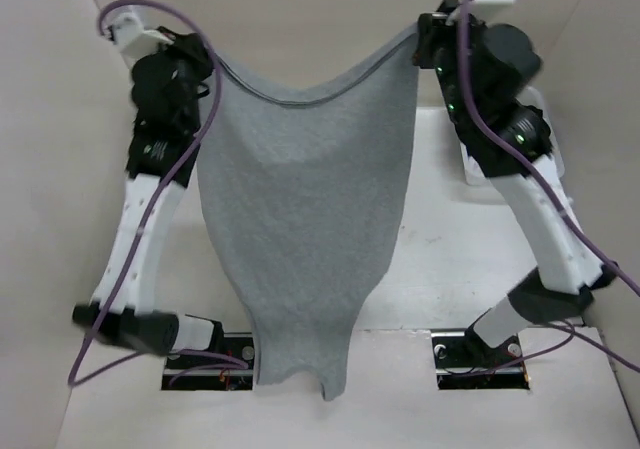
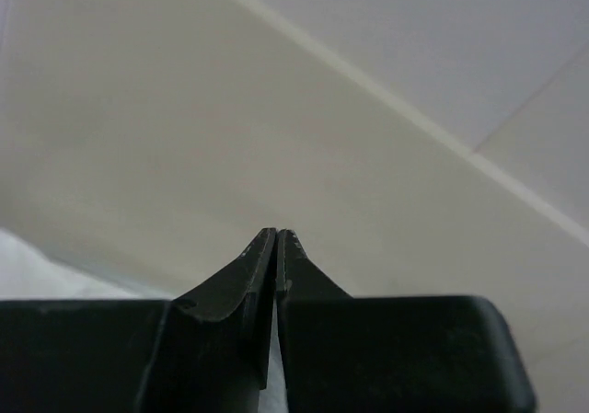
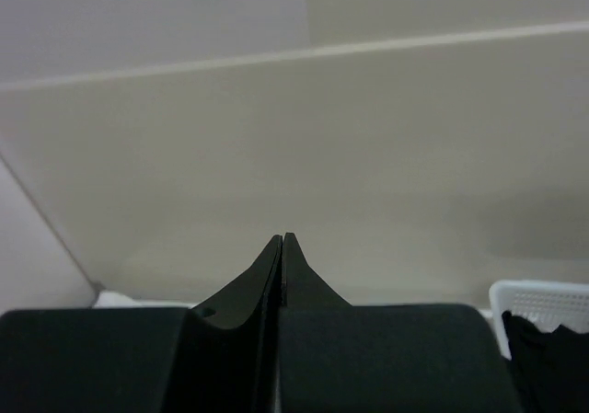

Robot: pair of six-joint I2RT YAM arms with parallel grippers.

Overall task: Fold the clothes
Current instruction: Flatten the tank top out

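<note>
The clothes, one grey tank top (image 1: 305, 209), hang spread out in the air between my two raised arms in the top view. Its dark-trimmed upper edge sags in a curve between the grips, and its lower end dangles near the arm bases. My left gripper (image 1: 208, 57) is shut on the top left corner and my right gripper (image 1: 418, 47) on the top right corner. In the wrist views the left gripper (image 2: 277, 232) and the right gripper (image 3: 282, 236) both point at a pale wall with their jaws pressed together. The cloth itself is almost entirely hidden there.
The white table (image 1: 450, 259) lies below the hanging garment. A white basket (image 3: 543, 295) holding a black garment (image 3: 545, 362) shows low right in the right wrist view. Pale walls enclose the table on the left, back and right.
</note>
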